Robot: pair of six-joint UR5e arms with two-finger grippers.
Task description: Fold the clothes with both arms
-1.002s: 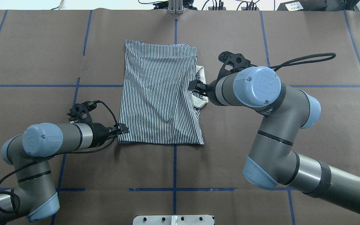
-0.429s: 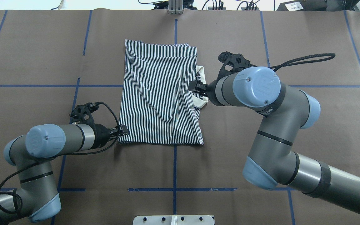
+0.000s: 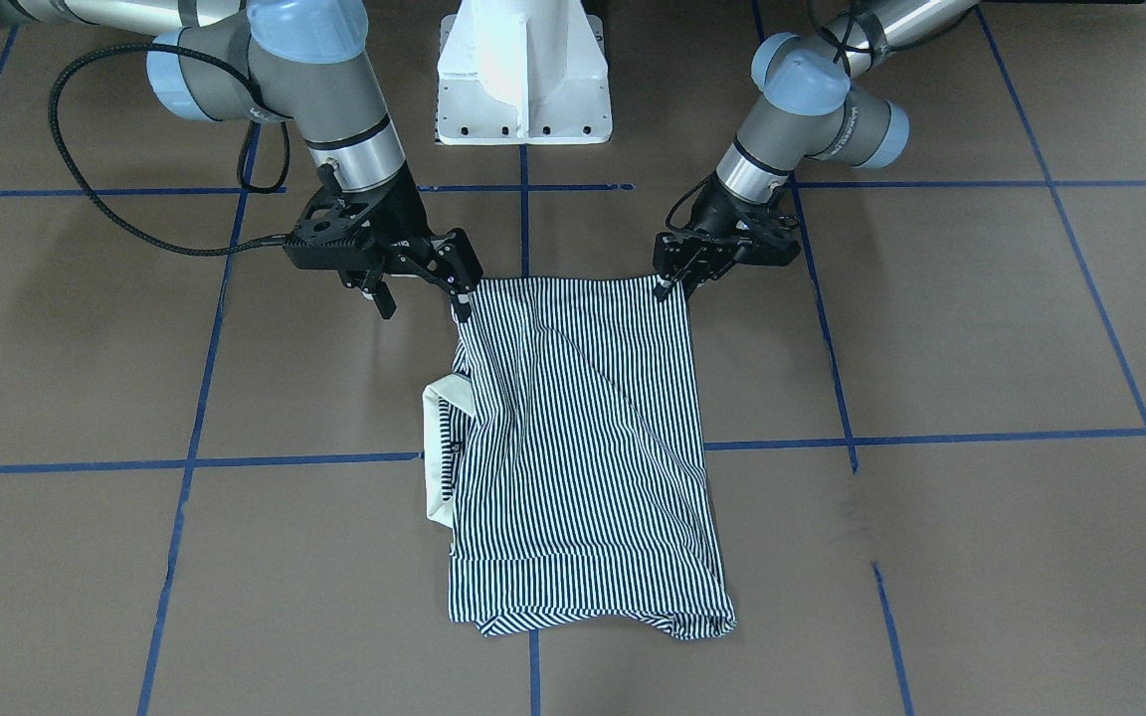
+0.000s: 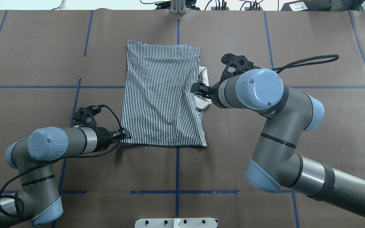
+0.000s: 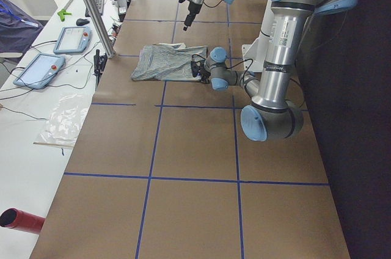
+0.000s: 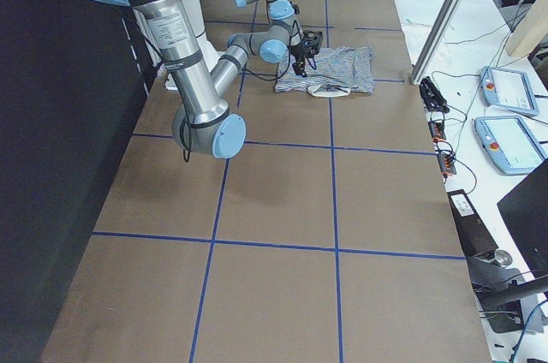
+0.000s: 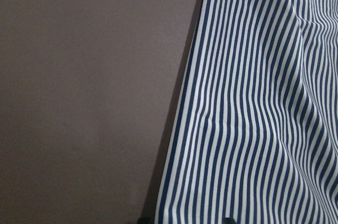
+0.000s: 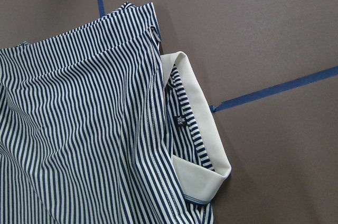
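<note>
Striped polo shirt (image 4: pixel 160 101) lies on surface (image 4: pixel 43 63), folded to rectangle, cream collar (image 4: pixel 205 70) sticking out; probably one fold left. Jaws of right arm (image 4: pixel 258 88) apart over collar side; left arm (image 4: pixel 59 144) at near corner, jaws cannot tell.

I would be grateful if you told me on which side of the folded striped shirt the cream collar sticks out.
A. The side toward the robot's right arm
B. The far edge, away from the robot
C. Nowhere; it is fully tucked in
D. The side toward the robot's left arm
A: the cream collar pokes out of the polo shirt on the front-facing view's left, the same side as the right pincer.
</note>
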